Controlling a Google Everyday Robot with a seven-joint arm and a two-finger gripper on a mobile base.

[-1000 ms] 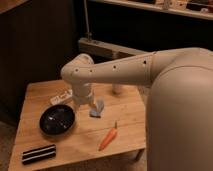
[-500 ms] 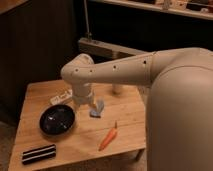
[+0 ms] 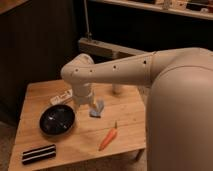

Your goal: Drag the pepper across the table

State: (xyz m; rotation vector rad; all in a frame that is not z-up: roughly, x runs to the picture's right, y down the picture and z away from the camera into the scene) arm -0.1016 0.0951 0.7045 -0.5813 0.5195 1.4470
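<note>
The pepper (image 3: 108, 139), slim and orange with a small green tip, lies near the front edge of the light wooden table (image 3: 127, 107), right of centre. My arm reaches in from the right and bends down over the middle of the table. The gripper (image 3: 91, 106) hangs well above the tabletop, behind and to the left of the pepper and apart from it. It stands open with nothing held. A small blue-grey flat object (image 3: 98, 110) sits below the gripper.
A dark bowl (image 3: 57, 120) stands left of the gripper. A black striped block (image 3: 39, 153) lies at the front left corner. A white packet (image 3: 61, 97) sits behind the bowl, and a pale cup (image 3: 117, 89) at the back edge. My arm's bulk fills the right side.
</note>
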